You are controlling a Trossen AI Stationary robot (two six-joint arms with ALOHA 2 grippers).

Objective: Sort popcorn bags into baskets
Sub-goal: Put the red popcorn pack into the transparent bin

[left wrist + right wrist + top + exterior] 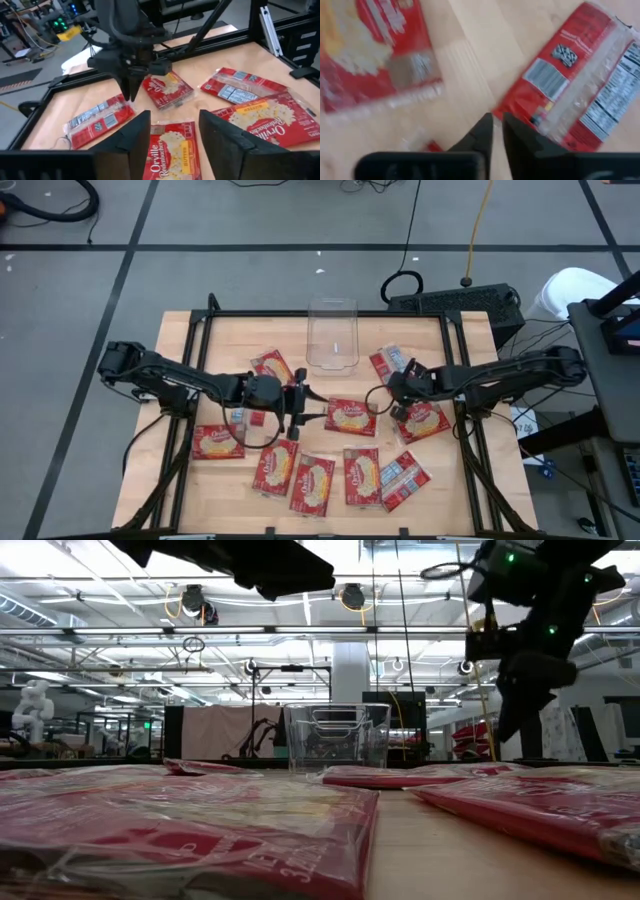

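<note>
Several red popcorn bags lie flat on the wooden table point(200, 340). The clear basket point(332, 335) stands at the far middle. My left gripper point(300, 408) hovers open above the table's middle, pointing toward the right edge. Its fingers point(142, 142) stand on either side of a bag point(172, 155) that lies on the table below them, apart from it. My right gripper point(390, 400) hangs above the table, pointing steeply down, between a label-side-up bag point(580, 85) and another bag point(167, 89). Its fingertips point(498, 127) are a narrow slit apart with nothing between them.
More bags lie along the near edge point(312, 483) and at the left point(218, 442), with one at the far left of the basket point(272, 367). A dark frame point(190, 330) runs round the table. Bare wood shows at the far left and far right corners.
</note>
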